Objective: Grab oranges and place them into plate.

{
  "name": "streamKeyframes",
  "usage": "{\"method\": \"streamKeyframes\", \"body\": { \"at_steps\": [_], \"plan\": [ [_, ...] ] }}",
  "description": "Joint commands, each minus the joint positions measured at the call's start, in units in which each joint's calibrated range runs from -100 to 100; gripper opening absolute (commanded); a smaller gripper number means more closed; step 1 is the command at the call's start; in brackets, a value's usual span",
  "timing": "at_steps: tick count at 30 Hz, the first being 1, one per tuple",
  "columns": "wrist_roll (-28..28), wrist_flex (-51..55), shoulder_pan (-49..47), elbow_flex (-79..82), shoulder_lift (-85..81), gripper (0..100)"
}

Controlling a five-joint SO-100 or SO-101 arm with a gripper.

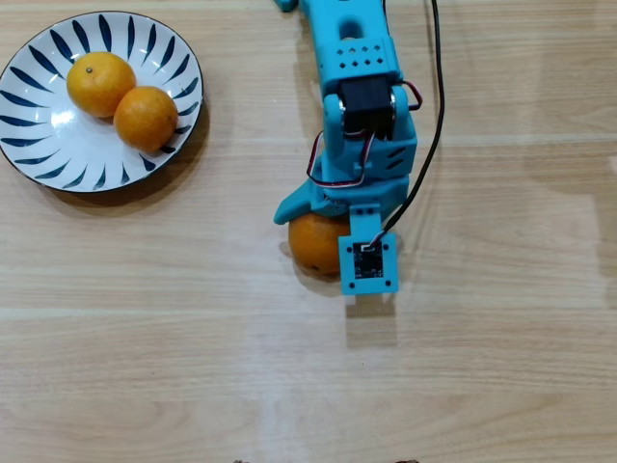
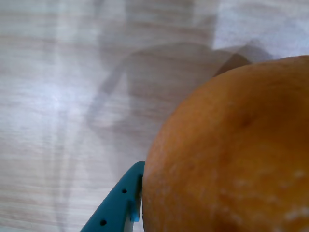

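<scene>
Pressing one blue finger (image 2: 118,205) against an orange (image 2: 231,154), the hand (image 1: 323,236) straddles it.

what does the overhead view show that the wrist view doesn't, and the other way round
Only the overhead view shows the plate with two oranges on it, the arm and its cable.

Only the wrist view shows one teal finger against the third orange's skin, seen close up.

Both show that third orange on the wooden table, at the pincer.
</scene>
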Motion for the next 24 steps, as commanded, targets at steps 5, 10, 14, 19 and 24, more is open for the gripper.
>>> {"method": "streamKeyframes", "body": {
  "at_steps": [5, 10, 14, 19, 24],
  "plan": [
    [0.45, -0.73, 0.81, -7.24, 1.09, 45],
    [0.45, -0.04, 1.06, -7.15, 1.26, 38],
    [0.45, 0.05, 1.14, -7.06, 1.26, 29],
    [0.51, 0.05, 1.14, -7.06, 0.83, 25],
    [2.91, 0.13, 1.46, -7.61, -0.26, 25]
  ]
}}
